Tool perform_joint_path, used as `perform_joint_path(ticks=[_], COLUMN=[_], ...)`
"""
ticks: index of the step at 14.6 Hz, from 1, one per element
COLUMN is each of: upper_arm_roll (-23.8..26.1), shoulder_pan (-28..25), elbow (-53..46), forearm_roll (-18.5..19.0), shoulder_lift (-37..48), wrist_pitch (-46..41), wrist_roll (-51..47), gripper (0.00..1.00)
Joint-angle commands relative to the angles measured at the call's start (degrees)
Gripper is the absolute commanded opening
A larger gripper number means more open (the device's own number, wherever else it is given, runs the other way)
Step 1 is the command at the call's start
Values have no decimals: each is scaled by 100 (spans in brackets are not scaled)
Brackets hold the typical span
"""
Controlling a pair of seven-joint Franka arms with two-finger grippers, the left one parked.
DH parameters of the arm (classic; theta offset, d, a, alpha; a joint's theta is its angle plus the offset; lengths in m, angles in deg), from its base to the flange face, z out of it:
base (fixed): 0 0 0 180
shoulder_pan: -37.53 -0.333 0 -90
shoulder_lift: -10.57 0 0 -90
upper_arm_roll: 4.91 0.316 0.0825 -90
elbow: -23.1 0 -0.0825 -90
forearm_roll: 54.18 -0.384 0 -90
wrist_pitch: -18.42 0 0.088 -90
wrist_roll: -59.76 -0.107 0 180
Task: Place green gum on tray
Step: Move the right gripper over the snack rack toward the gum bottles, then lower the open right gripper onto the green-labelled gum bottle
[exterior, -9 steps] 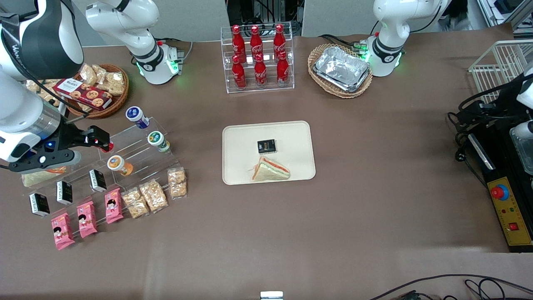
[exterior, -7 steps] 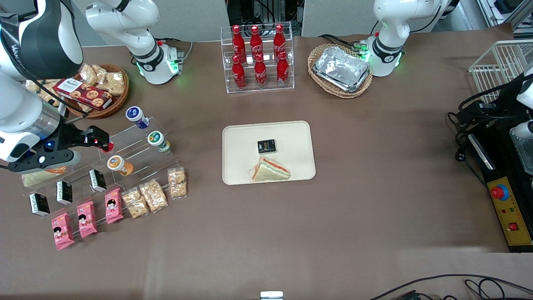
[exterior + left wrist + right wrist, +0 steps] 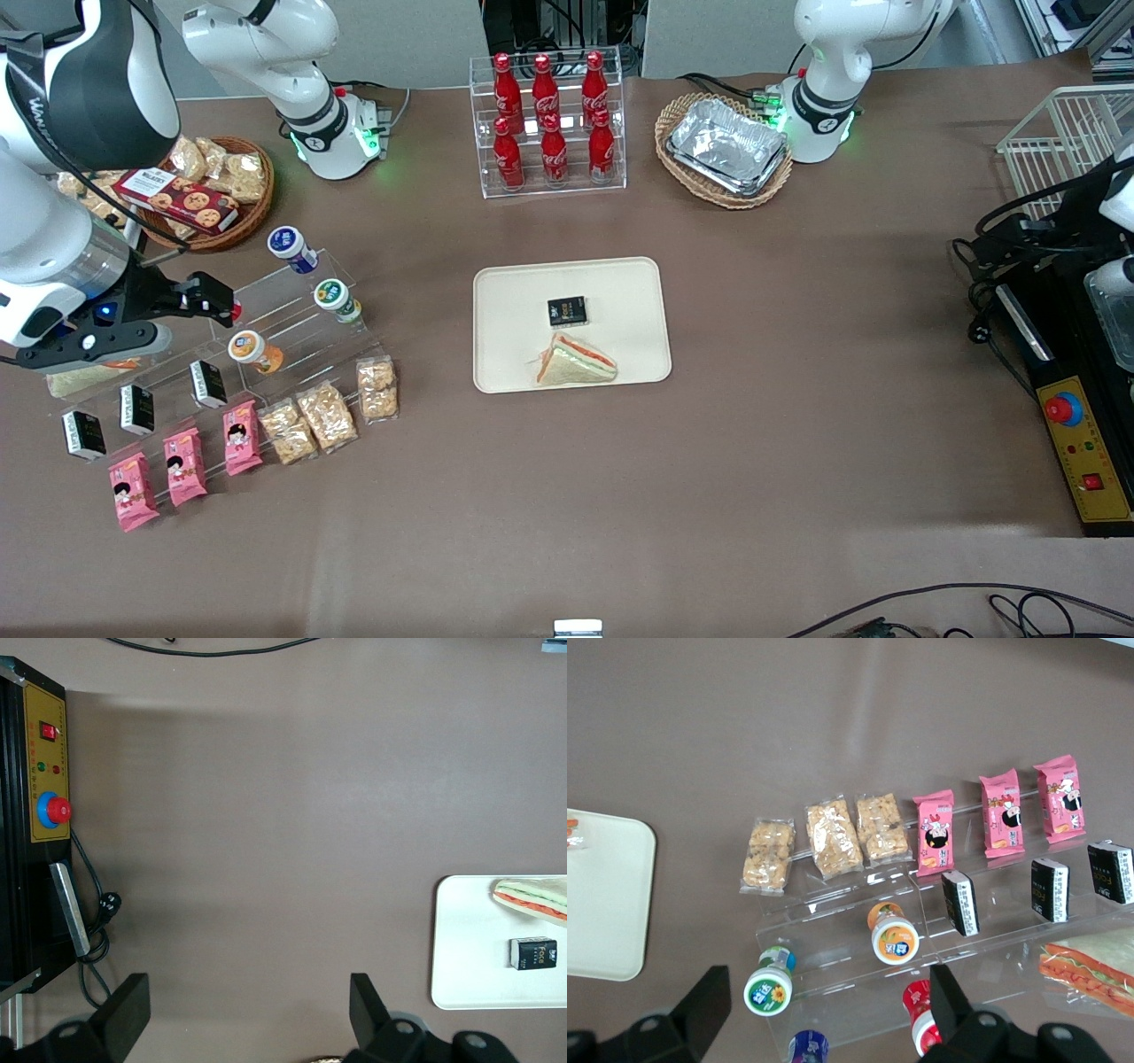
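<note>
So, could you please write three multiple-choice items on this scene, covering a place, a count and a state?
1. Where is the green gum?
A. on the clear tiered stand
B. on the tray
C. in a basket

2. How many red cola bottles stand in the clear rack?
A. four
B. six
C. eight

3. What does the gripper hold?
A. the green gum
B. a sandwich
C. nothing

Answers: 1 A, it sits on the clear tiered stand between the blue-lidded bottle and the orange-lidded bottle. 2 B, two rows of three. 3 C, open fingers, apart from the gum.
</note>
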Motion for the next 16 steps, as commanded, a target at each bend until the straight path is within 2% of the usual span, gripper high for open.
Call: perform_joint_path(ticks=[1,5,9,12,16], upper_arm_roll=[-44,-27,9,17,-18], shoulder_pan=[47,-32,-558,-910,-850], elbow=[43,409,2489,3643,3822], forearm_roll=[-642,-768,-769,-769,-681], shoulder_lift=[-10,392,2112,3151,3215], wrist_pitch=[296,121,761,789,806], wrist_roll=[35,-79,-869,-1089,-1056], gripper=[100,100,100,100,100])
